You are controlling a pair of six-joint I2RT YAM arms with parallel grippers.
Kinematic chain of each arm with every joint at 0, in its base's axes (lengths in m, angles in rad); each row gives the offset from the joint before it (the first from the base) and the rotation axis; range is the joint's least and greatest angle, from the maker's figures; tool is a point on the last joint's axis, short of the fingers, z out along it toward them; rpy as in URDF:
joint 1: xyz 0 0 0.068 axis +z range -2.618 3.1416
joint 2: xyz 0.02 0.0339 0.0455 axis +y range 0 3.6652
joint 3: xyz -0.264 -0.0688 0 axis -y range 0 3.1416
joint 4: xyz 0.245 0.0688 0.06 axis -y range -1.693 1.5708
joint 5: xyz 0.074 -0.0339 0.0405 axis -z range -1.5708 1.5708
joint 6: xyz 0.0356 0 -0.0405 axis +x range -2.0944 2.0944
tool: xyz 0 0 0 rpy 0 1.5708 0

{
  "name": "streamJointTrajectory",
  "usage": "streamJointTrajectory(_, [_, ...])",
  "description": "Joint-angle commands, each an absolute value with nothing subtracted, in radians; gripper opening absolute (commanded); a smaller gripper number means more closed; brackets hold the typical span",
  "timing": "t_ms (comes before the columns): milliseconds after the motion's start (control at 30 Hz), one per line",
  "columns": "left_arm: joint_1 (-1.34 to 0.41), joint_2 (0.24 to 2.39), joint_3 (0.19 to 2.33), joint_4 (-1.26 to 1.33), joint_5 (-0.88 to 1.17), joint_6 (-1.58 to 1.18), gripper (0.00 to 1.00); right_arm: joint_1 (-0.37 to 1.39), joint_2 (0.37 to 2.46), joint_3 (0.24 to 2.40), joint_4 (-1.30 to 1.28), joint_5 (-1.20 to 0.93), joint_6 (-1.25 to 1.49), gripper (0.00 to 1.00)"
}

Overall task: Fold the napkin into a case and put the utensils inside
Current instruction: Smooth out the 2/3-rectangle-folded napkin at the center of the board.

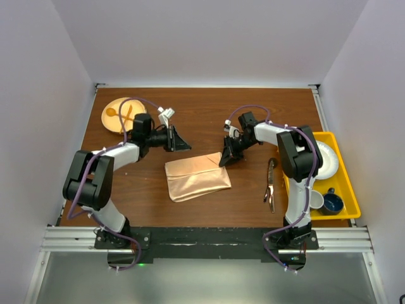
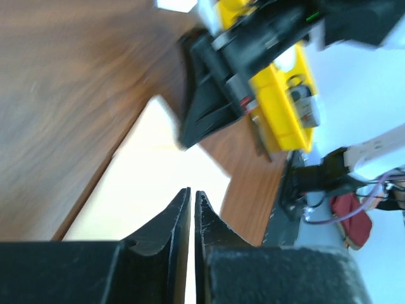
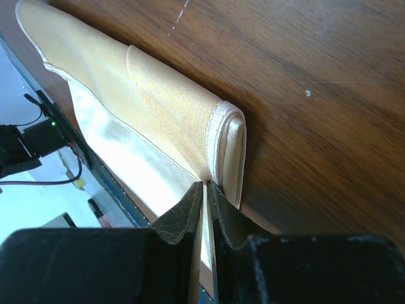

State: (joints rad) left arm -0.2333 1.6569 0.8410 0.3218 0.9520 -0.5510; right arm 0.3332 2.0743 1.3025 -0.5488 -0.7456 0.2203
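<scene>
The peach-orange napkin (image 1: 197, 176) lies folded into a flat rectangle in the middle of the table. In the right wrist view its doubled, hemmed edge (image 3: 224, 145) stands up at my fingertips. My right gripper (image 3: 205, 185) is shut on a layer of the napkin at its far right corner (image 1: 226, 158). My left gripper (image 1: 185, 144) hovers past the napkin's far left edge. Its jaws (image 2: 192, 192) are shut with nothing between them, and the bright cloth (image 2: 152, 171) shows below. The dark utensils (image 1: 271, 182) lie right of the napkin, outside it.
A round wooden plate (image 1: 109, 125) with a pale wooden spoon and fork sits at the far left. A yellow tray (image 1: 351, 196) at the right edge holds a white plate (image 1: 326, 158), a blue cup (image 1: 332, 204) and a white cup (image 1: 315, 201).
</scene>
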Motion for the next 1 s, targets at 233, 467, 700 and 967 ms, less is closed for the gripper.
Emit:
streamJointTrajectory(233, [-0.253,1.677,0.847,0.026,0.83,-0.174,0.26,0.337,2.097,1.279,-0.543,-0.514,0.169,0.14])
streamJointTrajectory(467, [-0.475,1.451,0.835,-0.192,0.619,0.372,0.4,0.339,2.098,1.292,-0.537,-0.495,0.166,0.13])
streamJointTrajectory(700, [-0.624,1.425,0.762,-0.276,0.479,0.557,0.42,0.339,2.108,1.315,-0.551,-0.465,0.152,0.14])
streamJointTrajectory(967, [-0.647,1.515,0.733,-0.311,0.356,0.601,0.19,0.337,2.132,1.405,-0.621,-0.408,0.086,0.14])
